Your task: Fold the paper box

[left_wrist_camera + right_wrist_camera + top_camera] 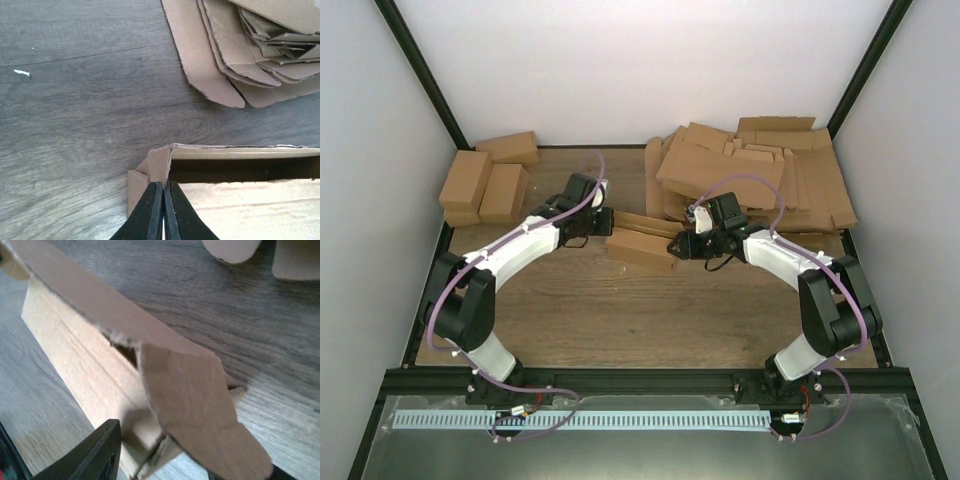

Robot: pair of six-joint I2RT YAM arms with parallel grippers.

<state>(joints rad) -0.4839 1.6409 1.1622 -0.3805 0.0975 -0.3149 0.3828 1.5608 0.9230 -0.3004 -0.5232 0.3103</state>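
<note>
1. At the table's (620,320) far-left corner, a group of folded boxes (485,185) sits close together, well apart from both arms.

2. Right of them, the left arm (510,250) bends in toward the middle, and the left claw (603,222) meets the left end of the paper box (642,243). In the left wrist view its black fingers (147,215) are narrowed to a sliver. The box's corner flap (157,165) rises straight out from between their tips, so the claw is pinching that flap.

3. Near the table's middle lies the paper box itself, long and low, only partly formed. Its top is open and the inside shows dark in the left wrist view. A long panel stands along its far side.

4. At the box's right end is the right claw (678,245), on the right arm (800,270) coming in from the right. In the right wrist view the claw is spread wide. One black finger (100,450) is just beside the box's side wall. The other finger barely shows at the lower right corner. A loose end flap (195,405) with a rounded tip hangs between them, not clamped.

5. Farthest right, at the table's back, flat cardboard sheets (750,170) lie in an untidy overlapping stack. Its near edge is close to the box but apart from it.
</note>
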